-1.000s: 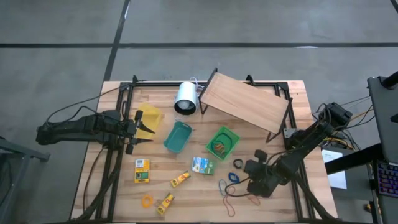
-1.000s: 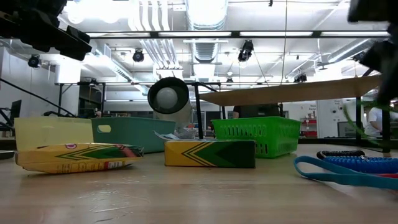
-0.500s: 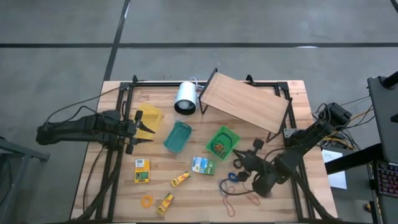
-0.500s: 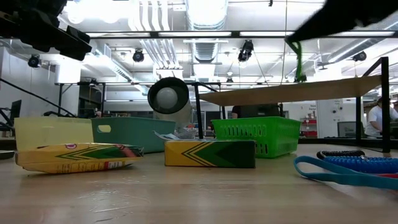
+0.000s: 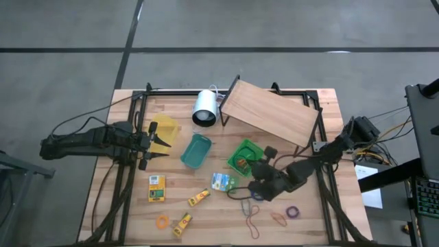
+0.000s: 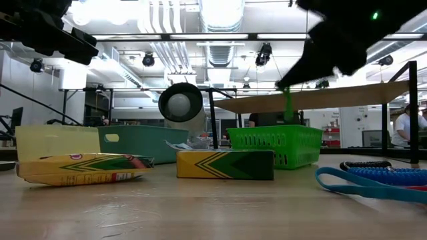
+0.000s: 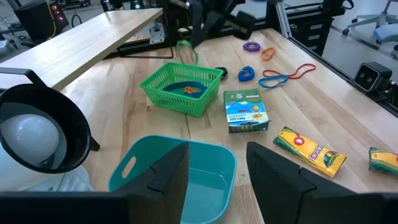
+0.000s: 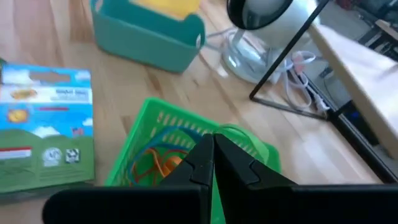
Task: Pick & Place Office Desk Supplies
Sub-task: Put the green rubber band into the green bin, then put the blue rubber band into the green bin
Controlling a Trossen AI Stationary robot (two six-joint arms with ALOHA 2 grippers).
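The right arm has swung toward the table's middle; its fingers [image 8: 208, 163], pinching a green rubber band [image 6: 288, 105], hang over the green basket [image 5: 245, 155]. At nine o'clock, left fingers [image 5: 158, 144] spread. Wooden tabletop [image 5: 206, 219]; ceiling lights beyond.

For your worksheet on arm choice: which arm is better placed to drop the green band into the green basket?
The right. Its pincer is shut on the green band, hanging at the green basket. The left pincer waits far off by the yellow bin.
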